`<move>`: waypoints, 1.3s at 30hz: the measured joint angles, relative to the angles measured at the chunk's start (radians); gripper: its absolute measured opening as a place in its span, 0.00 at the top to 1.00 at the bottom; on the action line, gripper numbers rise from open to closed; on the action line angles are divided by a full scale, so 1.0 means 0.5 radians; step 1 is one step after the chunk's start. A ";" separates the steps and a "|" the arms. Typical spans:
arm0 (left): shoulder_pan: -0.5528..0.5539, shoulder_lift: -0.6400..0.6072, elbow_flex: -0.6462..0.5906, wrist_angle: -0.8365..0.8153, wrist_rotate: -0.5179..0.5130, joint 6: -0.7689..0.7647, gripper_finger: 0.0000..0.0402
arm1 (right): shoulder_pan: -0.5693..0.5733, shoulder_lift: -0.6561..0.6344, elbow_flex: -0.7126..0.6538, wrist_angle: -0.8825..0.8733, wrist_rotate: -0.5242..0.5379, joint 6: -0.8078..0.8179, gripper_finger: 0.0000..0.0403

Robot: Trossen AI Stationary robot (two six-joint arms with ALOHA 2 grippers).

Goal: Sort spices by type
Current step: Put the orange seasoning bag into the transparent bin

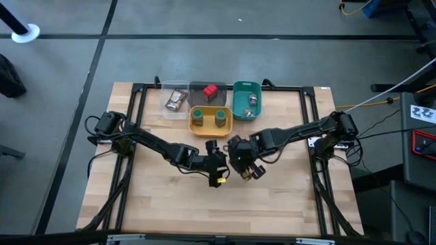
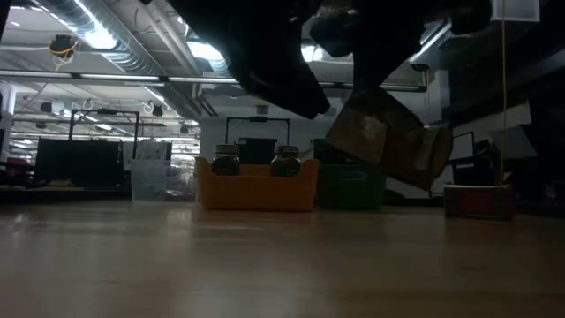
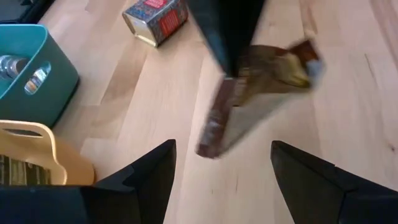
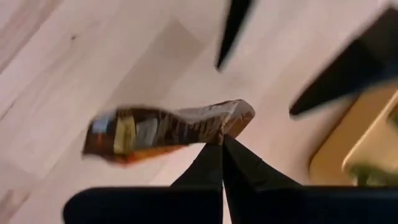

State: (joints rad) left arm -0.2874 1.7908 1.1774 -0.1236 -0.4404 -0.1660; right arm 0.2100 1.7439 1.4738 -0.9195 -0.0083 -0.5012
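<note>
A brown crinkly packet (image 4: 161,132) hangs above the table's middle, with my right gripper (image 4: 222,155) shut on it. My left gripper (image 3: 221,171) stands open just left of it (image 1: 216,169), and the packet (image 3: 249,93) lies ahead of its fingers, untouched. A red box (image 3: 155,18) lies on the table farther right. At the back, two green-capped jars (image 1: 208,117) stand in the yellow tray (image 1: 210,128), small tins (image 1: 251,102) lie in the teal tray (image 1: 238,88), a red box (image 1: 210,90) sits in the grey tray and a packet (image 1: 176,101) in the clear one. My right gripper pinches one end of the packet (image 4: 229,124) between its two shut fingers, coming from above and slanting down. The packet is lifted clear of the table (image 2: 388,137) and sticks out sideways from the fingertips, tilted.
The clear, grey and teal trays stand in a row along the far side of the table (image 1: 170,211), with the yellow tray in front of the grey one. The loose red box (image 2: 477,199) lies at the right, under my right arm. Bare wood stretches across the near half.
</note>
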 joint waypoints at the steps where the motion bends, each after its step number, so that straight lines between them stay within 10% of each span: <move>1: 0.000 0.000 0.000 -0.004 0.000 0.014 0.39 | 0.025 0.000 0.000 0.024 0.013 -0.041 1.00; 10: 0.000 0.000 0.000 0.010 0.204 0.022 0.39 | 0.197 0.000 0.000 0.154 0.415 -0.287 1.00; 22: 0.042 0.000 0.000 0.067 0.535 0.101 0.41 | 0.291 0.000 0.000 0.349 0.443 -0.541 1.00; 39: 0.045 0.000 0.000 0.056 0.581 0.092 0.98 | 0.288 0.000 0.000 0.341 0.453 -0.531 0.94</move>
State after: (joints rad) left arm -0.2649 1.7908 1.1774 -0.0954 -0.1497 -0.1198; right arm 0.3538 1.7439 1.4738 -0.7490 0.2180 -0.7670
